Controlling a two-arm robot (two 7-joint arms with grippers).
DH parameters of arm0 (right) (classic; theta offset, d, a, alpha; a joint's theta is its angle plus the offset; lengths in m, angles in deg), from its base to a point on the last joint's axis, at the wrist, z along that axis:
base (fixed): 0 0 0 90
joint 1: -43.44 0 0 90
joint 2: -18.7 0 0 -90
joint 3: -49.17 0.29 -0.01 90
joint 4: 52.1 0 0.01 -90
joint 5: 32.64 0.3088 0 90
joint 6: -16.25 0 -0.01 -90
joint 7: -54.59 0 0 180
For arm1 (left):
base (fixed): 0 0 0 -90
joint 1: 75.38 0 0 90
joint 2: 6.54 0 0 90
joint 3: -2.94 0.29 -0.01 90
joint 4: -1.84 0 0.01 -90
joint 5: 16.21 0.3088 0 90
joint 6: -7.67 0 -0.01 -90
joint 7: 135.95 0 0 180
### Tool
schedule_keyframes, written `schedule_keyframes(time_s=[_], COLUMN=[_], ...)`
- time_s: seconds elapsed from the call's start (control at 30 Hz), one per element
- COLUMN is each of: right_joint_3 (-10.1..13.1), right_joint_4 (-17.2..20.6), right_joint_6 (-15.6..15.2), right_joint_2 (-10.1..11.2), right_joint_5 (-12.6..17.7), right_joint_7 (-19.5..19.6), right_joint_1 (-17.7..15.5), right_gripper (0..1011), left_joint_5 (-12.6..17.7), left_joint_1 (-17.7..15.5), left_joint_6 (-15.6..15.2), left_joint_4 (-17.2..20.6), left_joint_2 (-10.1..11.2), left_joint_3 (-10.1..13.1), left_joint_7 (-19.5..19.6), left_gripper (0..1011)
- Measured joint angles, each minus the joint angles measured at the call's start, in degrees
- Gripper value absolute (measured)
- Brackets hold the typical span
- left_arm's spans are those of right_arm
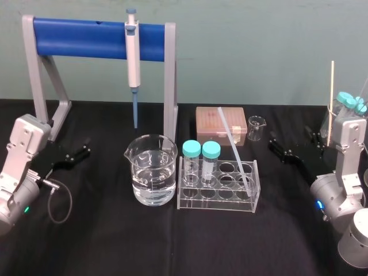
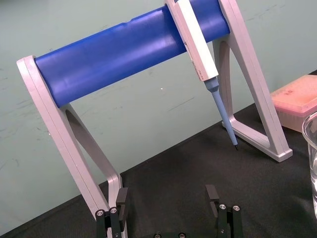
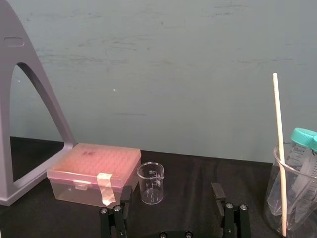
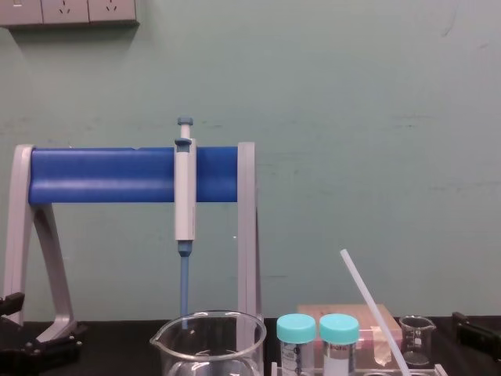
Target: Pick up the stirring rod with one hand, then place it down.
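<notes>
The left gripper [image 1: 82, 150] sits low over the bench [image 1: 172, 241] by the left foot of the pipette stand [image 1: 86, 37], its fingers spread wide and holding nothing. The right gripper [image 1: 294, 146] hovers to the right of the tube rack [image 1: 218, 198], also spread wide and empty, near the small beaker [image 1: 256, 127]. The stirring rod [image 1: 234, 146] leans tilted in a right-hand hole of the rack, its upper end over the pink tip box [image 1: 221, 123]. Bare bench lies between the right gripper and the rack, and along the middle of the front edge.
</notes>
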Motion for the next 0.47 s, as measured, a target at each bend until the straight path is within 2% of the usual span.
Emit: schedule_keyframes(time_s=[0.47], right_joint_3=[0.0], right_joint_4=[0.2], right_joint_6=[0.1], right_joint_2=[0.0], right_joint_5=[0.1], right_joint_7=[-0.2], right_joint_1=[-0.1], right_gripper=[1003], left_joint_5=[0.0], left_joint_1=[0.0], left_joint_6=[0.0], left_joint_4=[0.0], left_joint_2=[0.0], left_joint_3=[0.0], left_joint_7=[0.0], left_gripper=[1000])
